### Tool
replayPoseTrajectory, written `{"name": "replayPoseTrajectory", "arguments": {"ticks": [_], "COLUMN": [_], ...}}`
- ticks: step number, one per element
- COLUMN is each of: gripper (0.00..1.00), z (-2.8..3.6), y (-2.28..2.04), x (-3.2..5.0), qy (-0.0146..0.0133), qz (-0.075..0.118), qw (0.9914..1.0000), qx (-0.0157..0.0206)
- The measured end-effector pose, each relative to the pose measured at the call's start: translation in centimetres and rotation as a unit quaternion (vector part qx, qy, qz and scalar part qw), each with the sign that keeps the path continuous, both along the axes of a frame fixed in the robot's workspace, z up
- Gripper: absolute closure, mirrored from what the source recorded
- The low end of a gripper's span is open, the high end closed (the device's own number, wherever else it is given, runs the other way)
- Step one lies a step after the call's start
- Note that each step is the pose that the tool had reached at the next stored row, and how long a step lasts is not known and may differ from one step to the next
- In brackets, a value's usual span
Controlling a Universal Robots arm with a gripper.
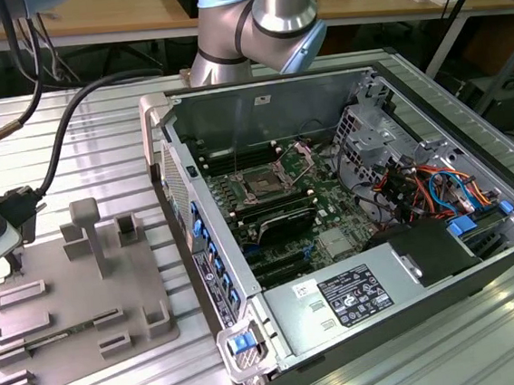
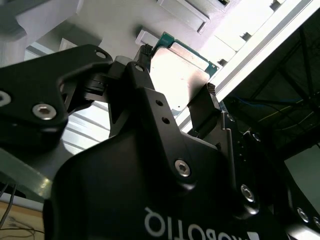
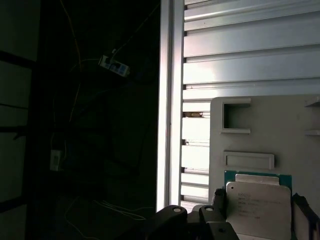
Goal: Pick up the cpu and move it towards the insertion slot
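Where the ribbed metal counter [image 1: 96, 126] carries a grey plate [image 1: 76, 301] at the exterior view's left, entries run from that plate rightward.

Plate: flat, grey, with raised blocks and shallow pockets. It lies flat on the counter.

End effector [image 2: 178, 70]: black, two-fingered, above the plate near one of its edges. In both wrist views it is clamped on two opposite edges of the chip.

Chip [image 2: 182, 62]: small and square, with a silvery top on a green border. It sits between the fingers [image 3: 218, 196] over the plate, just beside a long shallow pocket [image 3: 248, 160]. It hangs clear of the plate.

Computer case [image 1: 258, 110]: open, standing on the counter just to the right of the plate.

Arm [image 1: 267, 14]: a silver and pale-blue joint beyond the case, right of the plate.

Socket [image 1: 263, 183]: square, with a dark centre and a shiny metal frame. It sits on the green board inside the case, well apart from the plate and the chip.

Power-supply box [image 1: 345, 298]: silver and labelled, in the case's near corner, right of the plate.
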State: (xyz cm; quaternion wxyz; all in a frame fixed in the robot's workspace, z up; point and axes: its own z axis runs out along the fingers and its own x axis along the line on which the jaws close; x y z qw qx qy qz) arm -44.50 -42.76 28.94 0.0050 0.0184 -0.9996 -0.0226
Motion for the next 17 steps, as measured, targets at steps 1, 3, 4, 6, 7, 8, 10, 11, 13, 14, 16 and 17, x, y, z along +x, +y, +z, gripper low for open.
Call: {"name": "replayPoseTrajectory", "arguments": {"ticks": [1, 3, 4, 6, 7, 8, 10, 11, 13, 14, 16, 17], "gripper": [0.45, 0.45, 0.45, 0.45, 0.45, 0.45, 0.45, 0.45, 0.45, 0.45, 0.45, 0.45], "z": [0.00, 0.00, 0.00, 0.12, 0.16, 0.21, 0.32, 0.43, 0.74, 0.91, 1.18, 1.25], "y": [0.00, 0.00, 0.00, 0.00, 0.00, 0.00, 0.00, 0.00, 0.00, 0.00, 0.00, 0.00], "x": [0.00, 0.00, 0.00, 0.00, 0.00, 0.00, 0.00, 0.00, 0.00, 0.00, 0.00, 0.00], "qy": [0.0000, 0.0000, 0.0000, 0.0001, 0.0001, 0.0000, 0.0000, 0.0000, 0.0000, 0.0000, 0.0000, 0.0000], "qz": [0.000, 0.000, 0.000, 0.000, 0.000, 0.000, 0.000, 0.000, 0.000, 0.000, 0.000, 0.000], "qw": [1.00000, 1.00000, 1.00000, 1.00000, 1.00000, 1.00000, 1.00000, 1.00000, 1.00000, 1.00000, 1.00000, 1.00000], "qx": [0.0000, 0.0001, 0.0001, 0.0001, 0.0001, 0.0001, 0.0001, 0.0001, 0.0001, 0.0001, 0.0001, 0.0001]}}
